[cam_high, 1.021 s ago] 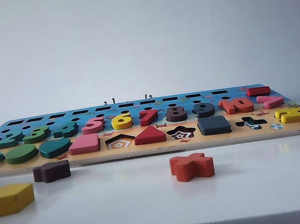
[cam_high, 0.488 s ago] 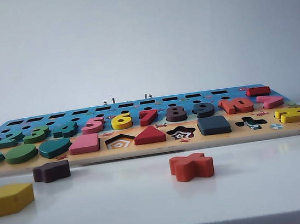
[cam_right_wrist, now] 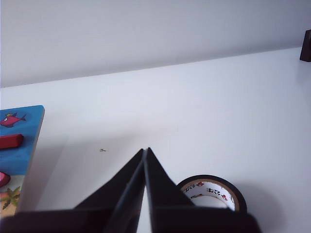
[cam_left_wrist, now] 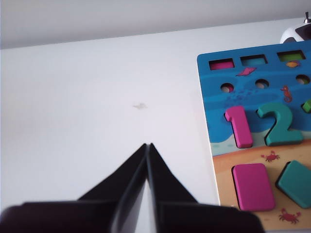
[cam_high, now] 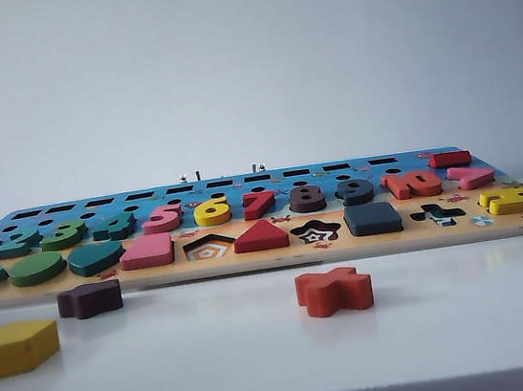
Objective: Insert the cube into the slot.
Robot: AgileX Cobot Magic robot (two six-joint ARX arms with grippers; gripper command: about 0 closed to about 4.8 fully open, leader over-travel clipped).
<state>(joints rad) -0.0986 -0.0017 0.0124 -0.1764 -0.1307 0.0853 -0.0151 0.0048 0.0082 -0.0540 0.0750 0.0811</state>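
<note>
On the white worktop (cam_high: 263,350), the cube (cam_high: 373,218) was seated in the slot; left gripper (cam_left_wrist: 147,145) and right gripper (cam_right_wrist: 145,150) were kept clenched, empty, beside the board (cam_high: 270,257).

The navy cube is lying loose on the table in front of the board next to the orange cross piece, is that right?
Not quite. The exterior view shows the cube already seated in the board, between the star recess and the cross recess. The orange cross piece does lie loose on the table.

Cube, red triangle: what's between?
Exterior view: the empty star recess, between cube and red triangle. Shut, the left pincer and right pincer hang over the table.
</note>
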